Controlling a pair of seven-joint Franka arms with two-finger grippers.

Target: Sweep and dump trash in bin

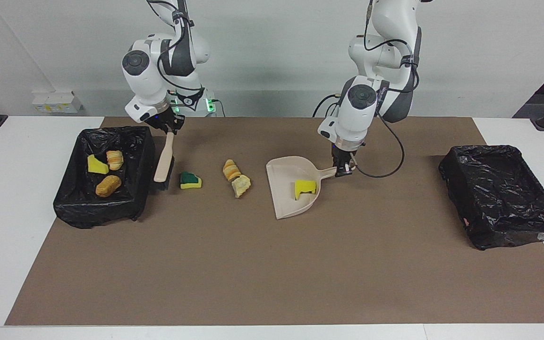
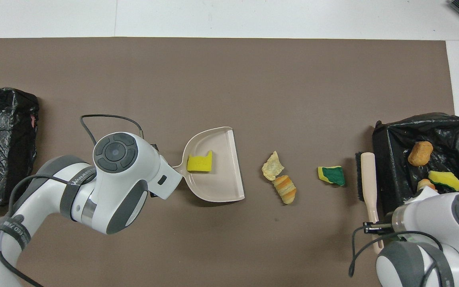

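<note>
My right gripper (image 1: 170, 130) is shut on the handle of the beige brush (image 1: 164, 163). The brush's black bristle end is low, between the filled bin (image 1: 97, 215) and a green-topped sponge (image 1: 190, 180). A tan bread lump (image 1: 230, 170) and a pale lump (image 1: 241, 185) lie together between that sponge and the beige dustpan (image 1: 284, 198). My left gripper (image 1: 345, 171) is shut on the dustpan handle. A yellow sponge (image 1: 305, 188) lies in the pan. In the overhead view the brush (image 2: 369, 175) lies along the bin's wall (image 2: 385, 159).
The filled bin at the right arm's end holds a yellow sponge (image 1: 96, 165) and two bread lumps (image 1: 114, 159) (image 1: 108, 185). A second black-lined bin (image 1: 503, 198) stands at the left arm's end. A brown mat (image 1: 272, 274) covers the table.
</note>
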